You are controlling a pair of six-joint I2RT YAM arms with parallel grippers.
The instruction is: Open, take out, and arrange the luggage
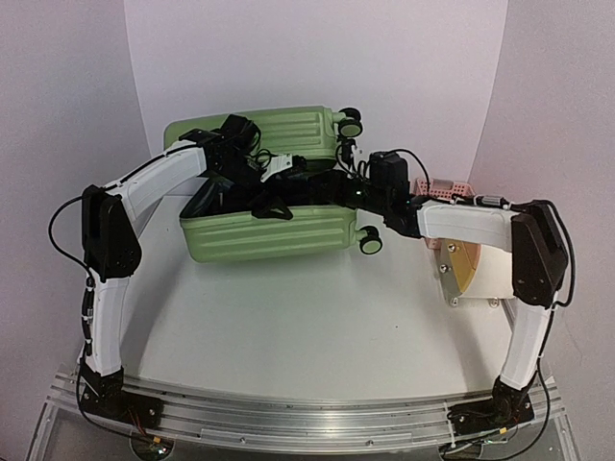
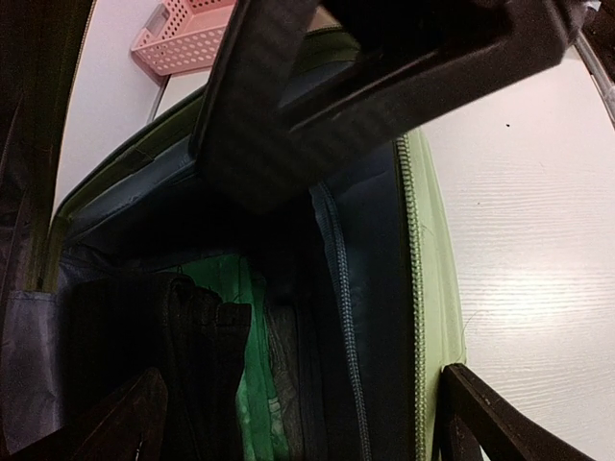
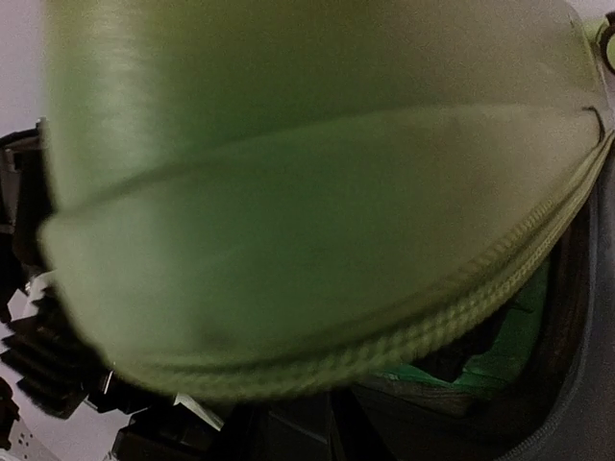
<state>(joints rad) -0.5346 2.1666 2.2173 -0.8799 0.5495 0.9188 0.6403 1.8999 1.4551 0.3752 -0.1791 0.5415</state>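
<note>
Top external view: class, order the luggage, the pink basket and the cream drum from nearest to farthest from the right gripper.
1. luggage: centre, the right gripper is at its opening.
2. pink basket: right, behind the forearm.
3. cream drum: right, nearer the bases.

So the suitcase (image 1: 269,235) sits toward the back of the table (image 1: 288,336), roughly in the middle, with its wheels (image 1: 368,242) on the right end. It lies split open, one half in front and the other behind. Both arms reach into the gap between, one from each side. Clothes (image 2: 207,355) are packed inside, right under the left gripper (image 2: 303,379). A basket (image 1: 447,187) is just right of the suitcase, and a drum (image 1: 476,279) sits in front of that, under the right arm.
</note>
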